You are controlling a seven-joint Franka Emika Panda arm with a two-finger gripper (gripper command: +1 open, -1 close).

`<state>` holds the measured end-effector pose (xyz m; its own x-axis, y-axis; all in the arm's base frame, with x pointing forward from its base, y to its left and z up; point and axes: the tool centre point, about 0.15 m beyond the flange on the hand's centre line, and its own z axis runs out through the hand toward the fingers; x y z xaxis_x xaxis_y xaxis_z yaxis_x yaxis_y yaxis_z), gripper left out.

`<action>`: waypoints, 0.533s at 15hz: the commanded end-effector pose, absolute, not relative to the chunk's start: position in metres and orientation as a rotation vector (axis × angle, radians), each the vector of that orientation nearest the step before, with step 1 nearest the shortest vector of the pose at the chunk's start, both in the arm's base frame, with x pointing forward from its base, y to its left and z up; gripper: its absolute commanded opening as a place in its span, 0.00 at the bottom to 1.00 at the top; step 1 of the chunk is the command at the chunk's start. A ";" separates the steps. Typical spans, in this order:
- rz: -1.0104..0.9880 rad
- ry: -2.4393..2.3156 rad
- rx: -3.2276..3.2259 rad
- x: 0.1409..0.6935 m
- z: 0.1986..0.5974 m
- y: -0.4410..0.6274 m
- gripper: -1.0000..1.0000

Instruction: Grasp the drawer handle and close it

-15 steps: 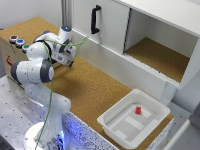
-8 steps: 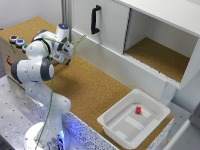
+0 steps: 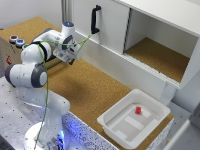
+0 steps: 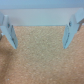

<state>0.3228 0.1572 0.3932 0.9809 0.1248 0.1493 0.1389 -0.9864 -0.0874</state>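
Hovering end effector (image 3: 64, 56); drawer handle unseen in the wrist view

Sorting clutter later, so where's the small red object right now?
In the exterior view's lower right, the small red object lies inside the white plastic tub.

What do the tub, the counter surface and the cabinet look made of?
Tub: likely plastic; smooth, white, moulded with rounded corners.
Counter: looks like cork or particle board; speckled tan, matte grain.
Cabinet: probably painted or laminated board; flat plain white panels.
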 end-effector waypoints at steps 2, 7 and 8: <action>-0.234 -0.205 -2.980 0.320 0.407 0.076 1.00; -0.221 -0.158 -2.975 0.319 0.401 -0.009 1.00; -0.217 -0.159 -2.973 0.318 0.400 -0.025 1.00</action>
